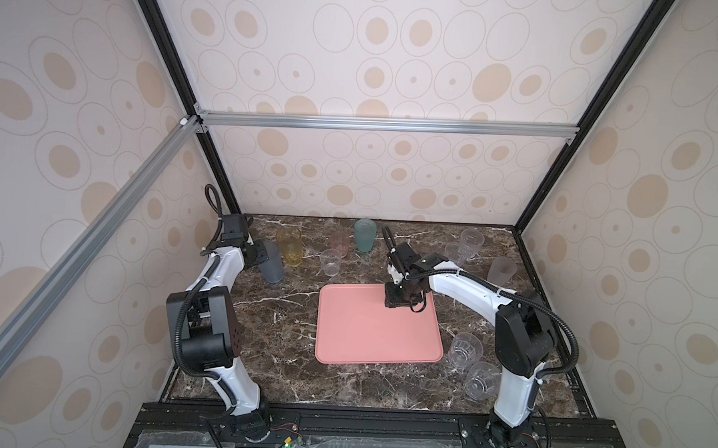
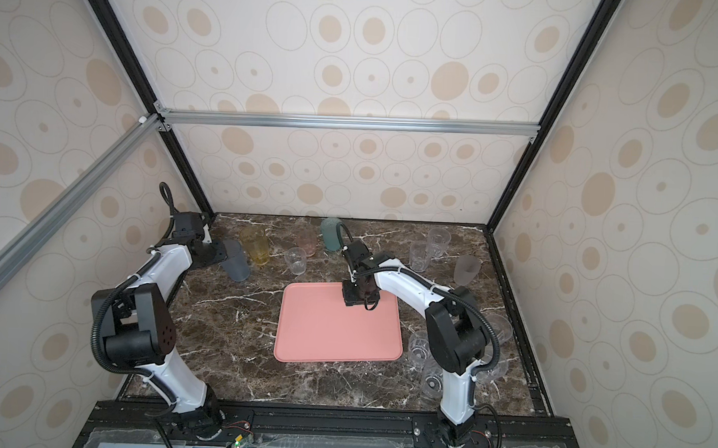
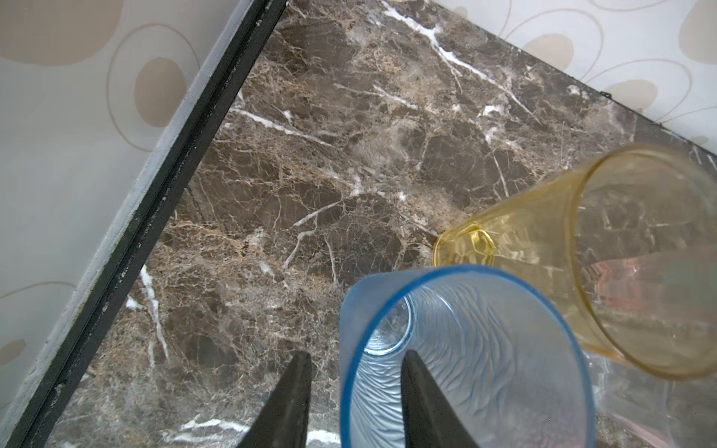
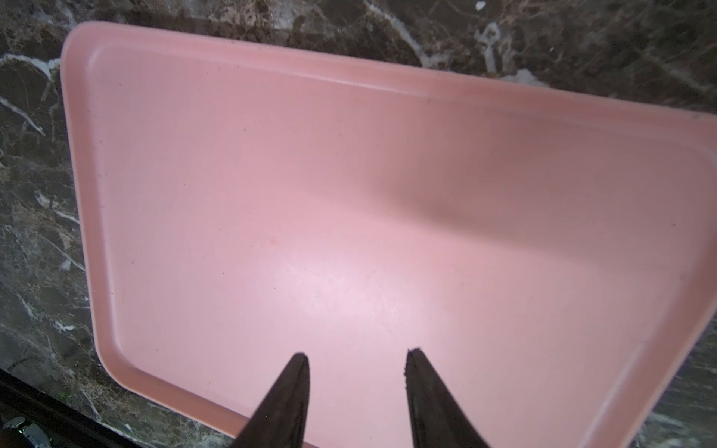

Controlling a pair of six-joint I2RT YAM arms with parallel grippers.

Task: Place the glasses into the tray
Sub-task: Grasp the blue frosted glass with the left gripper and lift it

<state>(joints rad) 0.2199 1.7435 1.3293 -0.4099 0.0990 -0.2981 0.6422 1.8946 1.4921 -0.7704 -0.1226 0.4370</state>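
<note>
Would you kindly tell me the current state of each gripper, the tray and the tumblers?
tray: empty, flat on the table.
grey-blue tumbler: upright on the table, not lifted.
left gripper: open, fingers straddling the grey-blue tumbler's rim.
right gripper: open, empty, above the tray.
amber tumbler: upright, outside the tray.
pink tumbler: upright, outside the tray.
teal tumbler: standing, outside the tray.
clear tumblers: standing, outside the tray.
</note>
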